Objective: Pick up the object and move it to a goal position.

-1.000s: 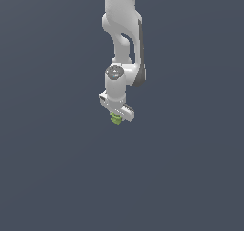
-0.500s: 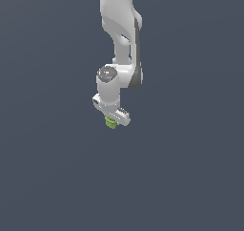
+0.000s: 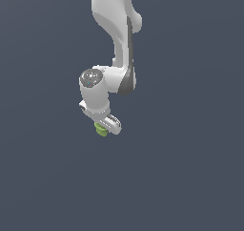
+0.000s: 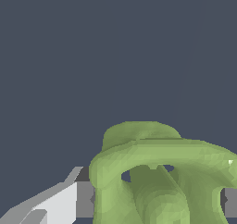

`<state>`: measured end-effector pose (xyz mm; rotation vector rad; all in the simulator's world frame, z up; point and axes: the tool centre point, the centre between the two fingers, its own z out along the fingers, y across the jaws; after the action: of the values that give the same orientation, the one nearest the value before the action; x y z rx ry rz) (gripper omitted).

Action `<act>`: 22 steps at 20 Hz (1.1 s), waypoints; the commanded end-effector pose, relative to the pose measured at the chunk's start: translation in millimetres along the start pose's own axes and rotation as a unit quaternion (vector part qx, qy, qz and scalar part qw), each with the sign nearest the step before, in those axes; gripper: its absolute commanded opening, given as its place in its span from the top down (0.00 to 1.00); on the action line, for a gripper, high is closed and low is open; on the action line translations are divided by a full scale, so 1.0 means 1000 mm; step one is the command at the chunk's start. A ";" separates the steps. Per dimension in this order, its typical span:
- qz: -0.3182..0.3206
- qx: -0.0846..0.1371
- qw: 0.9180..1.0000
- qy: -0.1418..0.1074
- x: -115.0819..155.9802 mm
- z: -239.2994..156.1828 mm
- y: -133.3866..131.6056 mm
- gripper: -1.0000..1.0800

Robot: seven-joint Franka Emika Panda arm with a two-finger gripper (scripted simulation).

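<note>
Since the earlier exterior frames, we see the white arm has swung toward seven o'clock, carrying its load lower and further to the exterior view's left; the green lump has stayed tucked under the hand throughout. We judge the lift is done and the carry to the goal is under way, though no goal marker shows.

From the exterior view, the end effector (image 3: 104, 127) hangs against a plain slate background, with the object (image 3: 101, 130) peeking out at its six o'clock edge. No desk surface can be told apart.

From the wrist view, the object (image 4: 162, 177) fills the frame from centre to five o'clock, lime-green and lumpy, with grey pads pressed to both flanks. The end effector is clamped on it.
</note>
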<state>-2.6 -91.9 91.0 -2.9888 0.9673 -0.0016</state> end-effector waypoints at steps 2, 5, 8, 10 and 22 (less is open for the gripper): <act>0.000 0.000 1.000 0.000 0.024 -0.010 -0.001 1.00; 0.000 0.000 1.000 0.000 0.043 -0.017 -0.002 1.00; 0.000 0.000 1.000 0.000 0.061 -0.024 -0.003 1.00; 0.000 0.000 1.000 0.000 0.072 -0.029 -0.003 1.00; 0.000 0.000 1.000 0.000 0.129 -0.051 -0.007 1.00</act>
<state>100.5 -159.0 139.5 -2.9894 0.9669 -0.0007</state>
